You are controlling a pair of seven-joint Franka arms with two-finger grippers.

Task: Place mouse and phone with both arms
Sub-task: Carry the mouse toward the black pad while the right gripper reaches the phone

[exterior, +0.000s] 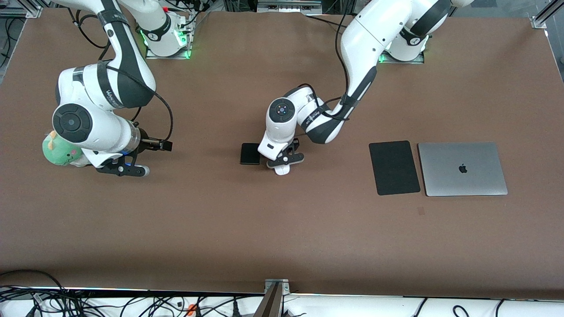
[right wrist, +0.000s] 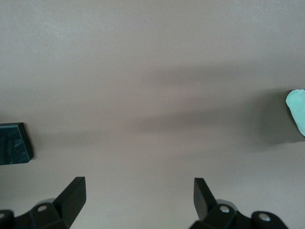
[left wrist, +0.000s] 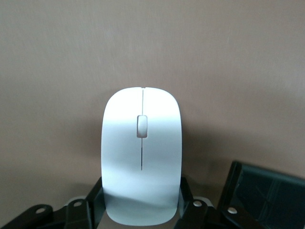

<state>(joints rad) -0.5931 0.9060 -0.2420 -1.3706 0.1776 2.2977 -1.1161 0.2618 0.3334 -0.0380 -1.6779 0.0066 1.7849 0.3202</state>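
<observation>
Centrally in the front view, the mouse (exterior: 282,169) is clamped on the table (exterior: 282,237) by the left gripper (exterior: 284,161), just beside the phone (exterior: 250,153). At middle left of frame, the right gripper (exterior: 125,169) is held released near a green plush toy (exterior: 59,151).

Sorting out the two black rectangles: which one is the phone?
The small phone beside the mouse held by the left gripper; the larger pad lies beside the laptop.

We see a closed silver laptop (exterior: 462,169) toward the left arm's end of the brown table (exterior: 282,237). A black mouse pad (exterior: 394,167) lies just beside the laptop; a green plush toy (exterior: 59,152) sits well apart from it.
</observation>
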